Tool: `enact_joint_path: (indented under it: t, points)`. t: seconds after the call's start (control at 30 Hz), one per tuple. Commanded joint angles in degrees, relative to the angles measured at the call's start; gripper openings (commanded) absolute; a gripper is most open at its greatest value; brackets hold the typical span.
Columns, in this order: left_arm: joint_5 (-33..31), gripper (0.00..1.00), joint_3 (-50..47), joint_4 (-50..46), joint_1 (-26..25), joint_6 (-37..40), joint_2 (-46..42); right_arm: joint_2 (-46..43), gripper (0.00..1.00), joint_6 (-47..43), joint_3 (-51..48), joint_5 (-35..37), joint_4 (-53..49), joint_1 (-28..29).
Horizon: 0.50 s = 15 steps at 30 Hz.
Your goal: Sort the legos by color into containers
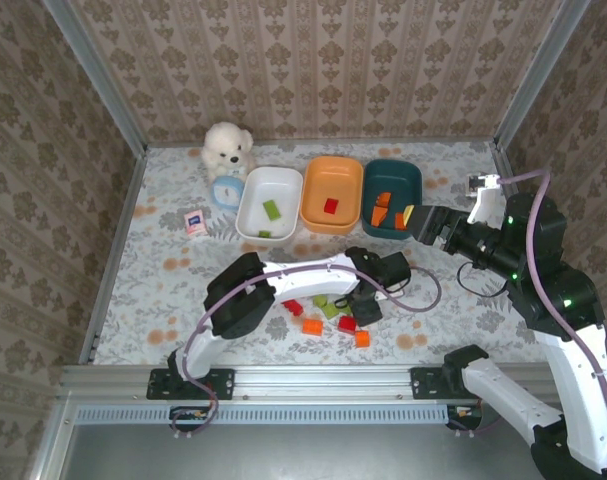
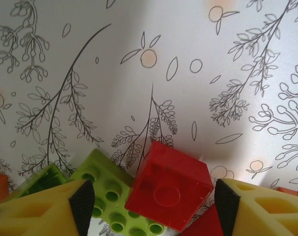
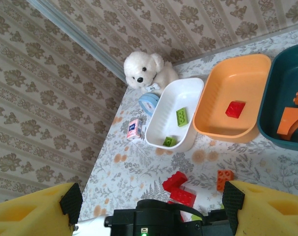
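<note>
My left gripper [image 2: 153, 204] is open and low over the loose legos, with a red brick [image 2: 168, 186] between its pads. A light green brick [image 2: 109, 196] lies beside the red one. In the top view the left gripper [image 1: 368, 305] stands over red [image 1: 347, 323], orange [image 1: 362, 338] and green [image 1: 328, 305] bricks. The white dish [image 1: 270, 203] holds two green bricks. The orange dish [image 1: 332, 193] holds a red brick [image 3: 235, 108], and the teal dish [image 1: 391, 197] holds orange ones. My right gripper [image 1: 426, 222] hovers open beside the teal dish, holding nothing.
A white plush toy [image 1: 228, 147] and a small blue clock [image 1: 228, 190] sit at the back left of the white dish. A small pink box [image 1: 194, 222] lies further left. Patterned walls close in the table on three sides.
</note>
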Motion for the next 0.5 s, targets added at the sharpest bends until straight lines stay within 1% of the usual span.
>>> enact_joint_path:
  t: [0.0,0.07,0.13,0.3,0.4,0.47]
  points:
    - [-2.0,0.61,0.9,-0.2,-0.9,1.8,1.0,0.3,0.79,1.1,1.3,-1.0,-1.7,-0.2]
    - [-1.6,0.56,0.7,-0.1,-1.0,1.8,1.1,0.4,0.79,1.0,1.3,-1.0,-2.0,-0.2]
    - [-1.4,0.54,0.4,0.1,-1.1,1.9,1.2,0.5,0.79,0.9,1.3,-0.8,-2.2,-0.2]
    - [-1.0,0.54,-0.1,0.2,-1.1,1.9,1.6,0.8,0.79,1.0,1.3,-0.9,-2.3,-0.2]
    - [-0.4,0.51,-0.5,0.4,-1.1,1.7,1.8,0.9,0.79,1.0,1.1,-0.8,-2.2,-0.3]
    - [-0.2,0.52,-0.8,0.5,-1.2,1.7,2.0,1.0,0.79,1.1,1.0,-0.8,-2.1,-0.2]
